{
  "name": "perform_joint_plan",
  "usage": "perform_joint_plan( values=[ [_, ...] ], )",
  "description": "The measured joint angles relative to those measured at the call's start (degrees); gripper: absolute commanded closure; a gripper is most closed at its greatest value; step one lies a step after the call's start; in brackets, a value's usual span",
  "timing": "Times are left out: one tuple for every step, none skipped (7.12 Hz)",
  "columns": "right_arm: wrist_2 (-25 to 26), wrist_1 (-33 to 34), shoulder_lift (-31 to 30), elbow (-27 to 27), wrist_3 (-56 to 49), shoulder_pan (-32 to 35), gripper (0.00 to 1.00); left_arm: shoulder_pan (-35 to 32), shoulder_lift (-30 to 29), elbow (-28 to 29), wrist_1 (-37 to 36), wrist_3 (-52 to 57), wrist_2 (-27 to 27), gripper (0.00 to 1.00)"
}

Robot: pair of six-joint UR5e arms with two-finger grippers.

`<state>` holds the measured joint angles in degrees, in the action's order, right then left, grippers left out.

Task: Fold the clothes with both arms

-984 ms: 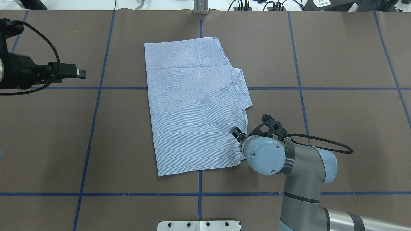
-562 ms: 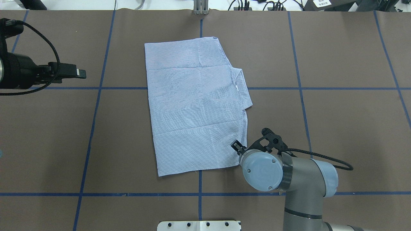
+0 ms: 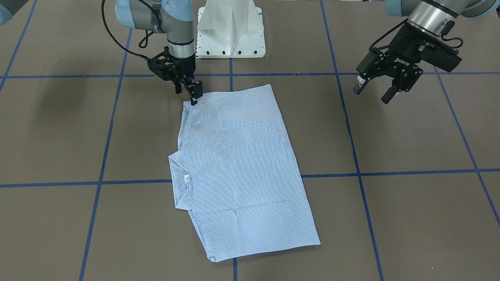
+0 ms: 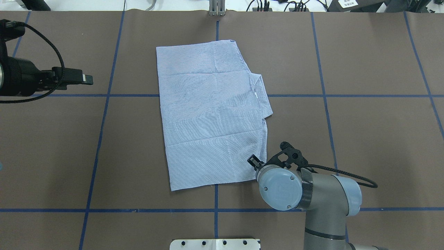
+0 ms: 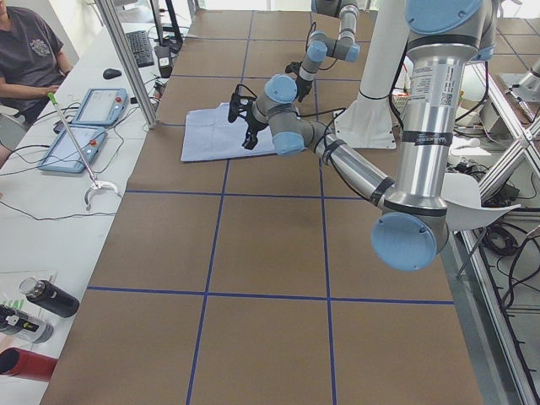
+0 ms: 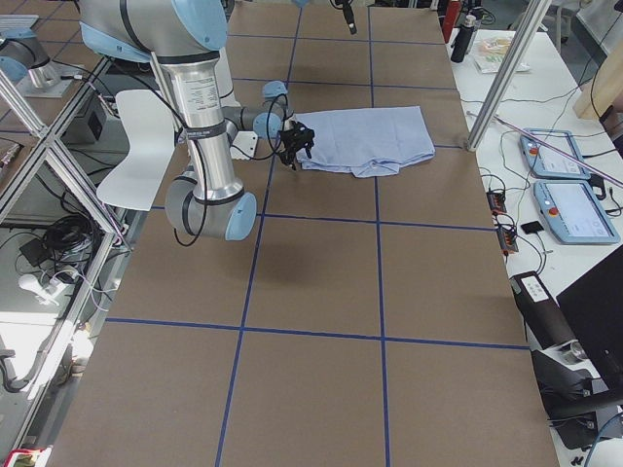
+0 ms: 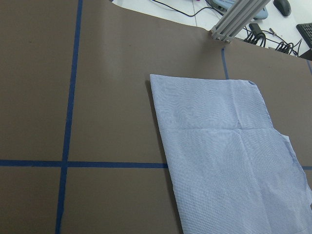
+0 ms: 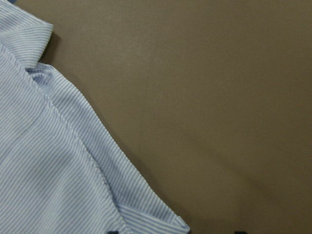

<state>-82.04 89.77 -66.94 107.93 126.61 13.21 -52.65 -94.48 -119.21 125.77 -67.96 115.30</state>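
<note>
Shirt (image 3: 242, 164): you'll find it folded into a long rectangle, flat on the tabletop (image 3: 410, 218), about mid-table, lying across two crossing blue tape lines (image 3: 390, 173). Collar (image 3: 176, 183) sticks out on the robot's right side. A small white label (image 3: 186, 178) shows just inside it.

Right hand (image 3: 186, 96): down at the shirt's corner nearest the robot, on its right side. Fingers parted, nothing gripped. In the front view one fingertip (image 3: 194, 98) sits at the edge of the cloth's corner, and the other is over bare tabletop beside it. The right wrist view agrees: the hemmed corner lies between the two tips at the bottom of that frame. You cannot tell from these views whether the tip presses on the cloth.

Left hand (image 3: 371, 96): raised above bare tabletop, well apart from the shirt, on the robot's left side. Fingers spread, empty. Its wrist camera looks across at the shirt's far part.

White pedestal (image 3: 230, 35): stands at the robot's edge of the tabletop, near the shirt.
</note>
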Motion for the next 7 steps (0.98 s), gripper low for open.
perform_joint_plan(
  values=[
    [0.02, 0.02, 0.03, -0.08, -0.66, 0.42, 0.19, 0.00, 0.00, 0.01, 0.00, 0.02, -0.04, 0.00],
    [0.05, 0.04, 0.19, -0.20, -1.64, 0.77, 0.19, 0.00, 0.00, 0.01, 0.00, 0.02, -0.04, 0.00],
    [0.09, 0.07, 0.62, -0.42, -2.33, 0.96, 0.19, 0.00, 0.00, 0.00, 0.00, 0.02, -0.03, 0.00],
    [0.11, 0.15, 1.43, -0.96, -2.66, 1.00, 0.19, 0.00, 0.00, -0.01, 0.00, 0.01, -0.05, 0.00],
    [0.10, 0.25, 2.21, -1.71, -2.94, 0.98, 0.19, 0.00, 0.00, -0.04, 0.00, -0.01, -0.06, 0.00],
    [0.07, 0.34, 2.49, -2.15, -3.25, 0.89, 0.19, 0.00, 0.00, -0.08, 0.00, -0.02, -0.07, 0.00],
    [0.02, 0.47, 2.57, -2.36, -3.44, 0.77, 0.25, 0.00, 0.00, -0.12, 0.00, -0.04, -0.07, 0.00]
  ],
)
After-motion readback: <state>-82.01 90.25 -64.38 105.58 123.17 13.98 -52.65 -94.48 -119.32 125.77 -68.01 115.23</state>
